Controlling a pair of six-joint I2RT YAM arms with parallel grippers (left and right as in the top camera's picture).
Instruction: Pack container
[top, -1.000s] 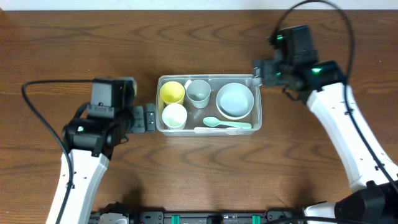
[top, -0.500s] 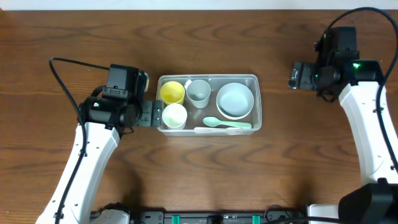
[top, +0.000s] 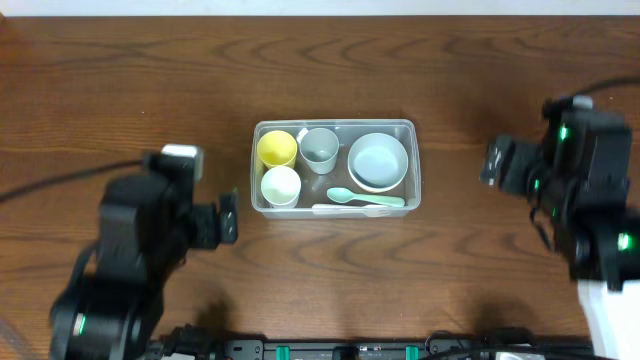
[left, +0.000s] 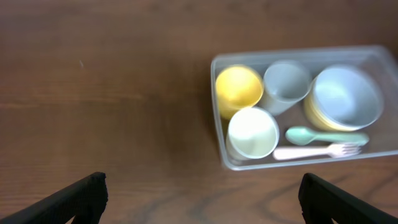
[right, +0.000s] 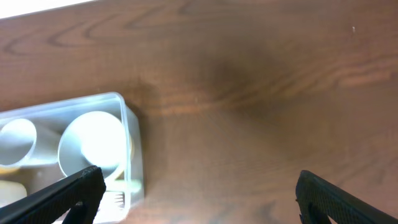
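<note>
Container: we saw the clear, shallow rectangular plastic tub with rounded corners lying flat at the middle of the brown wooden table.
Inside, left end: a round yellow cup stood at the far corner, with a round white cup just in front of it.
Inside, middle: a pale grey cup stood beside the yellow one, against the far wall.
Inside, right end: a wide pale blue bowl filled most of that end.
Inside, near wall: a mint-green spoon and a white plastic fork lay side by side along it.
Left gripper: it was near the container's left end, apart from it; we found its fingers spread wide, gripping nothing.
Right gripper: it was well apart from the container's right end; we found it released too, fingers wide and empty.
</note>
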